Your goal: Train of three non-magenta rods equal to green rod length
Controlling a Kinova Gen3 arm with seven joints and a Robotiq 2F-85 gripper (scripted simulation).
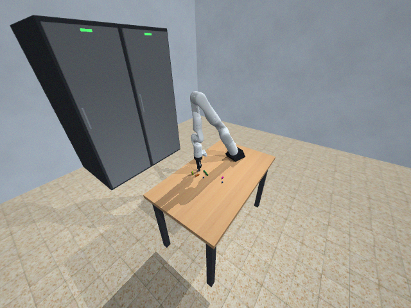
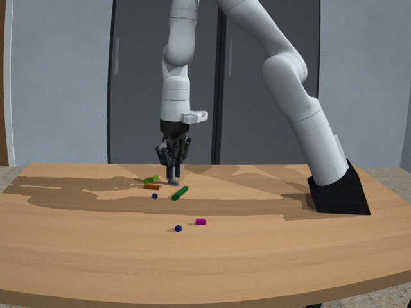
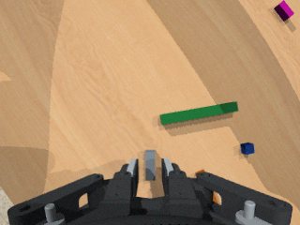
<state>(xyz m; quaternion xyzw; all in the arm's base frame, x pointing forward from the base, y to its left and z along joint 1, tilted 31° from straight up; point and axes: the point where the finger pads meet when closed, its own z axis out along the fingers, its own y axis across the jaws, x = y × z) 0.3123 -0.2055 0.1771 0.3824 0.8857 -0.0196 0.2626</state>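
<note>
My gripper [image 1: 199,170] [image 2: 174,178] [image 3: 150,168] points down, its fingers part open on both sides of a grey rod [image 2: 173,182] [image 3: 150,158], with a visible gap on each side. The green rod [image 1: 205,172] [image 2: 180,193] [image 3: 199,113] lies close by. An orange rod [image 1: 197,174] [image 2: 151,187] [image 3: 214,197] is partly hidden by a finger in the wrist view. Lime [image 1: 192,172] [image 2: 151,179] shows behind the orange rod; I cannot tell whether it is one rod or two. One blue rod [image 1: 203,177] [image 2: 154,196] [image 3: 247,148] lies near the green rod, another blue rod [image 1: 221,181] [image 2: 178,228] farther off.
A magenta rod [image 1: 222,177] [image 2: 200,221] [image 3: 282,11] lies near the farther blue rod. The arm's black base [image 1: 235,154] [image 2: 338,195] stands on the wooden table [image 1: 212,212] [image 2: 232,265]. The arm's shadow crosses the table top. A dark cabinet [image 1: 86,83] [image 2: 265,26] stands beyond the table.
</note>
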